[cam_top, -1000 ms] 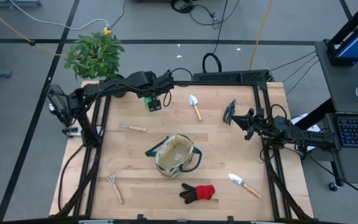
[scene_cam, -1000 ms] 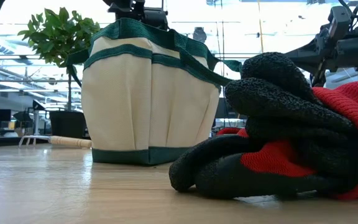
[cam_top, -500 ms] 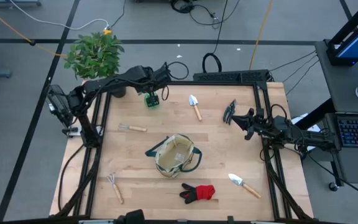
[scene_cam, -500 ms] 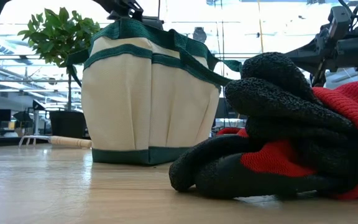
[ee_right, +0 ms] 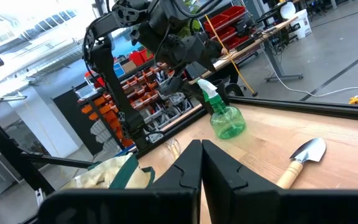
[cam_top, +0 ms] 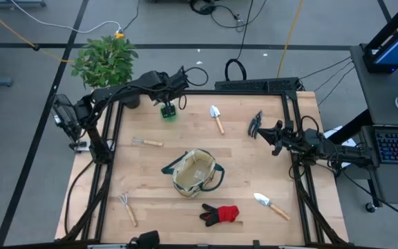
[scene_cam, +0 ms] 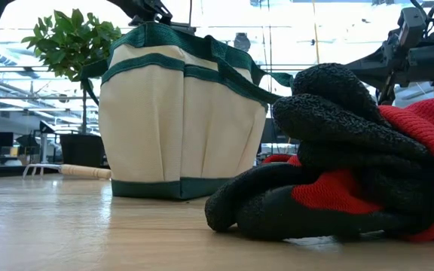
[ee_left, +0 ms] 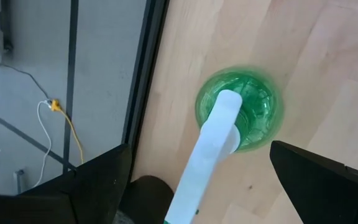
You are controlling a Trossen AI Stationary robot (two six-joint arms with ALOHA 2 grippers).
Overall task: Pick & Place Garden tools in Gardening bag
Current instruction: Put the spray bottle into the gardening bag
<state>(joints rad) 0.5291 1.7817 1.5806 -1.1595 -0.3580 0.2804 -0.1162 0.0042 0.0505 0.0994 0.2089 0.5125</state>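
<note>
Hovering above the upright spray bottle (cam_top: 168,111) at the table's far left corner, the left gripper (cam_top: 173,93) has its jaws spread wide, holding nothing. A good grasp likely means lowering straight down and closing on the neck below the white head. The bag (cam_top: 195,172) stands mid-table. The right gripper (cam_top: 259,131), closed and empty, waits beside the shears (cam_top: 255,122).
</note>
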